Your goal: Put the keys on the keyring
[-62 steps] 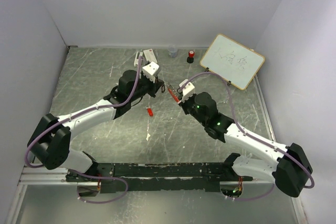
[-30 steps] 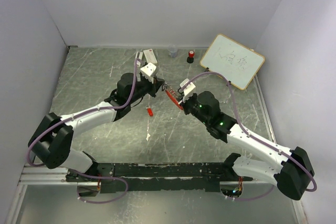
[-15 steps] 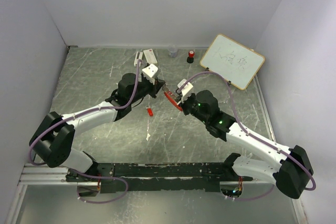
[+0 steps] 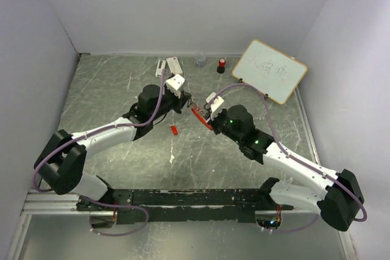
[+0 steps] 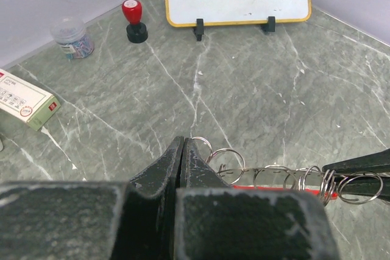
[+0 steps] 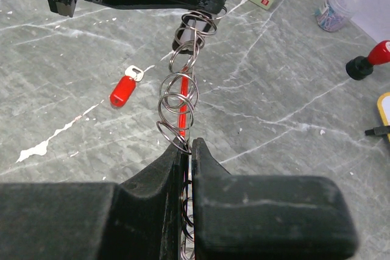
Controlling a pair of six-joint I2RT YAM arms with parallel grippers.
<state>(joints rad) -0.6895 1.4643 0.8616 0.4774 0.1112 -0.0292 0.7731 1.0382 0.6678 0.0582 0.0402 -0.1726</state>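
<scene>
The keyring (image 6: 180, 98), a chain of thin silver rings with a red oblong fob (image 5: 274, 188), hangs stretched above the table between both grippers. My left gripper (image 5: 183, 140) is shut on one end ring (image 5: 226, 161). My right gripper (image 6: 187, 144) is shut on the other end, with more rings showing between its fingers. In the top view the two grippers (image 4: 187, 98) (image 4: 205, 117) nearly meet at mid-table with the keyring (image 4: 197, 111) between them. One key with a red tag (image 6: 124, 89) lies flat on the table (image 4: 173, 130), just in front of the left gripper and apart from both.
A whiteboard (image 4: 269, 71) stands at the back right. A red-capped black stamp (image 4: 222, 65) and a small clear jar (image 4: 200, 60) sit near the back wall, with a white box (image 4: 170, 64) to their left. A white smear (image 4: 172, 158) marks the near table.
Both grippers have kept their hold on the keyring. The right gripper and the red fob have shifted slightly; the red-tagged key has not moved.
</scene>
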